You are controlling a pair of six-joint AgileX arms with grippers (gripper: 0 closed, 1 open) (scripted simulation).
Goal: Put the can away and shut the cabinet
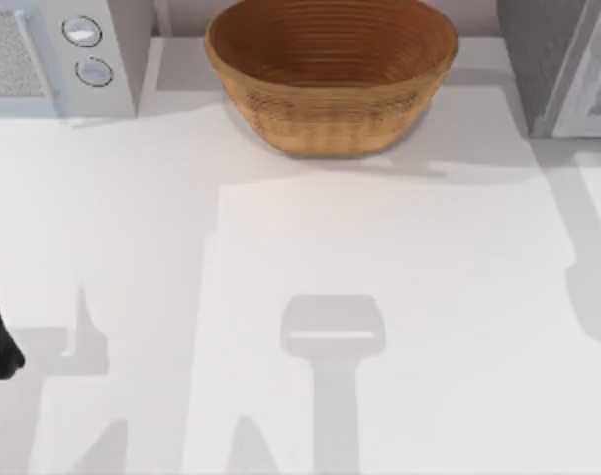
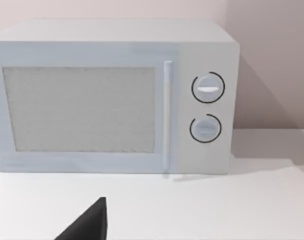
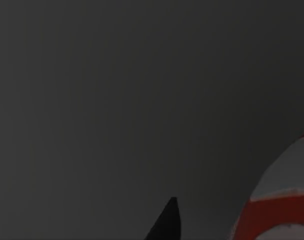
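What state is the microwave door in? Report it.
Shut. In the left wrist view the microwave door lies flush with the front, its handle beside the dials.

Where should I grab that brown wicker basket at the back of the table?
Likely the near rim of the brown oval wicker basket, coming from above: it sits upright and open, so fingers can straddle the thin wall; its body looks too wide.

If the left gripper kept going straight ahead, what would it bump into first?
Most likely the microwave. In the left wrist view, the left gripper's fingertip points toward its closed door, with only bare white table between them. How far off it stands is hard to judge.
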